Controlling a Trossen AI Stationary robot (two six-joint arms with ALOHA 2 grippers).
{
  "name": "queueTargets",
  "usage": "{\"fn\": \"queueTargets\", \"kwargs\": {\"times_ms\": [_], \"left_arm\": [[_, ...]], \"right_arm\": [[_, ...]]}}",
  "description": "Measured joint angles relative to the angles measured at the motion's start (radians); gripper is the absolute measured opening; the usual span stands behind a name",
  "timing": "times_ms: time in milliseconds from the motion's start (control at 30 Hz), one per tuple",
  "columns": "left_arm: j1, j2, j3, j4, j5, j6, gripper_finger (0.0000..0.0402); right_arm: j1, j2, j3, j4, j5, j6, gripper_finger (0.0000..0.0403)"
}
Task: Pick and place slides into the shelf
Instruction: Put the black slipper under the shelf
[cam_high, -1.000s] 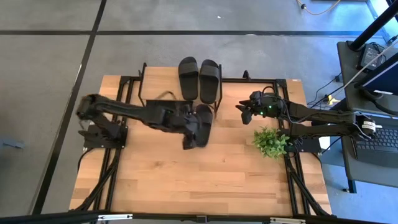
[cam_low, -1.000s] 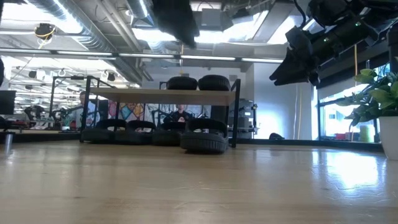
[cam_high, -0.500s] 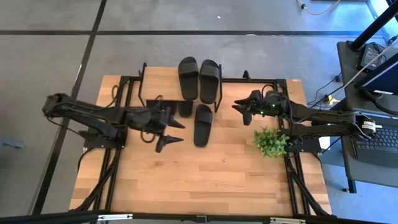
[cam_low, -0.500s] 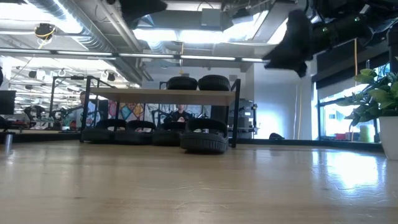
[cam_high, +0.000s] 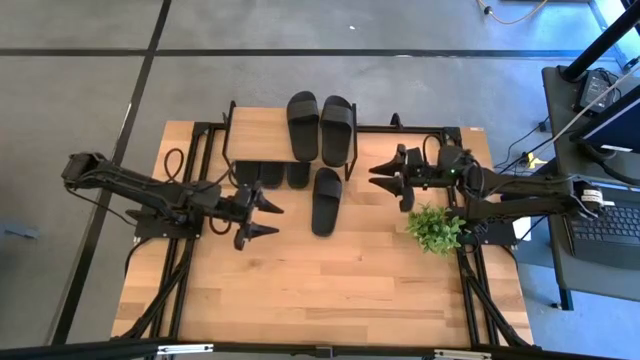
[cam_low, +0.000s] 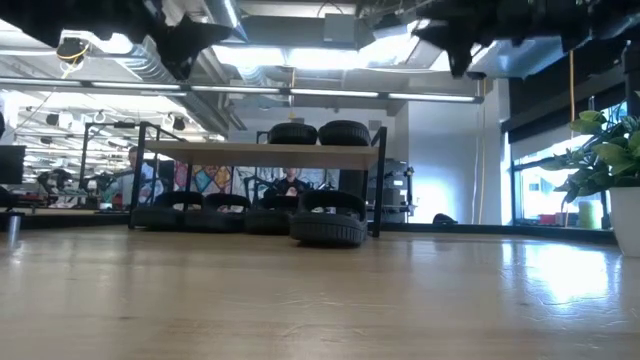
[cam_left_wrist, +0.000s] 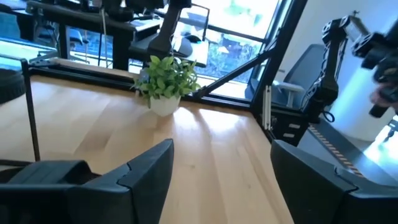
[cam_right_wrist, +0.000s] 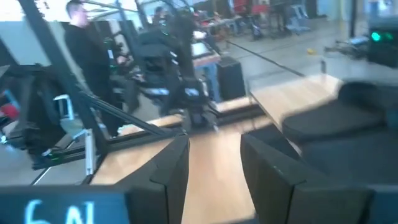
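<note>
The shelf (cam_high: 262, 128) stands at the table's far edge. Two black slides (cam_high: 303, 124) (cam_high: 337, 130) lie soles down on its plank top. Three more (cam_high: 270, 173) lie under it, which the low view (cam_low: 214, 214) also shows. A sixth slide (cam_high: 326, 200) (cam_low: 328, 228) lies flat on the table just in front of the shelf's right leg. My left gripper (cam_high: 272, 220) (cam_left_wrist: 221, 168) hovers open to the left of that slide, clear of it. My right gripper (cam_high: 378, 180) (cam_right_wrist: 214, 158) hovers open to its right, high above the table.
A potted plant (cam_high: 435, 228) (cam_left_wrist: 165, 81) stands near the table's right edge, below the right arm. A person (cam_right_wrist: 81, 46) stands in the room beyond the table. Bare wood runs from the lone slide to the near edge (cam_high: 320, 300).
My left gripper has drawn back from above the lone slide toward the table's left, and its arm has folded in. The slide has stayed flat on the table. My right gripper has risen and edged slightly toward the shelf.
</note>
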Motion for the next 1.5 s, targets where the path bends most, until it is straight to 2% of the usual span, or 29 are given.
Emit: {"fn": "queueTargets", "kwargs": {"times_ms": [167,367,567,667,800,1000,1233,1500], "left_arm": [[0.000,-0.025,-0.024,0.001,0.000,0.005,0.0258],[0.014,-0.109,-0.088,-0.002,0.000,-0.001,0.0258],[0.040,-0.215,-0.140,-0.002,0.000,0.000,0.0258],[0.055,-0.246,-0.163,-0.002,-0.001,0.000,0.0258],[0.068,-0.260,-0.185,-0.005,0.000,0.000,0.0258],[0.083,-0.259,-0.220,-0.005,0.000,0.007,0.0258],[0.088,-0.259,-0.258,-0.006,0.000,0.006,0.0258],[0.088,-0.259,-0.266,-0.006,0.000,0.005,0.0258]], "right_arm": [[0.079,0.050,0.126,-0.071,0.040,-0.054,0.0145],[0.179,0.219,0.374,-0.332,0.140,-0.127,0.0145],[0.223,0.429,0.611,-0.643,0.140,-0.051,0.0145],[0.245,0.535,0.689,-0.711,0.114,-0.025,0.0145],[0.270,0.668,0.755,-0.714,0.046,-0.017,0.0145],[0.303,0.840,0.802,-0.714,0.035,-0.020,0.0145],[0.339,0.982,0.805,-0.720,0.034,-0.014,0.0145],[0.355,1.099,0.805,-0.716,0.035,0.070,0.0145]]}}
